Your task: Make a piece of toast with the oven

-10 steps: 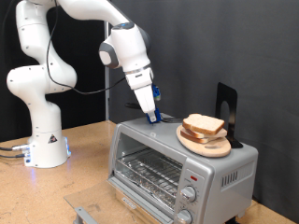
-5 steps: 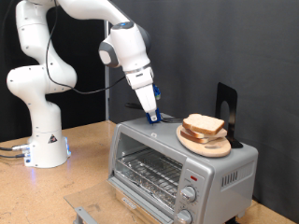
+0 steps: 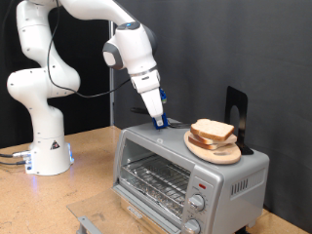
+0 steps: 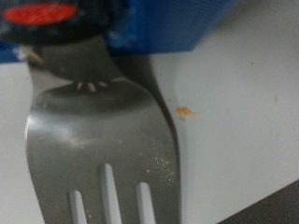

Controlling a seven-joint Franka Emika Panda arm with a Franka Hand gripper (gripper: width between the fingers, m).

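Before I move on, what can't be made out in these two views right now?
- Gripper, exterior view: too small to tell open or shut; its fingertips merge with the oven top.
- Fork, wrist view: fills the frame, tines cut off by the edge, blurred.
- Bread slices on the wooden plate: count unclear.
- Oven interior: rack visible, the rest dim.

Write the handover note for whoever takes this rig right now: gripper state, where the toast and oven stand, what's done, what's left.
Gripper: down at the top of the oven, near its back edge, to the exterior view's left of the bread. The wrist view shows a metal fork close up under the hand; whether the fingers clamp it cannot be told.
Piece of toast: stacked with other slices on a round wooden board on the oven top.
Oven: on the table, glass door open, wire rack bare.
Done: nothing visibly loaded.
Left: bread into the oven, toasting.
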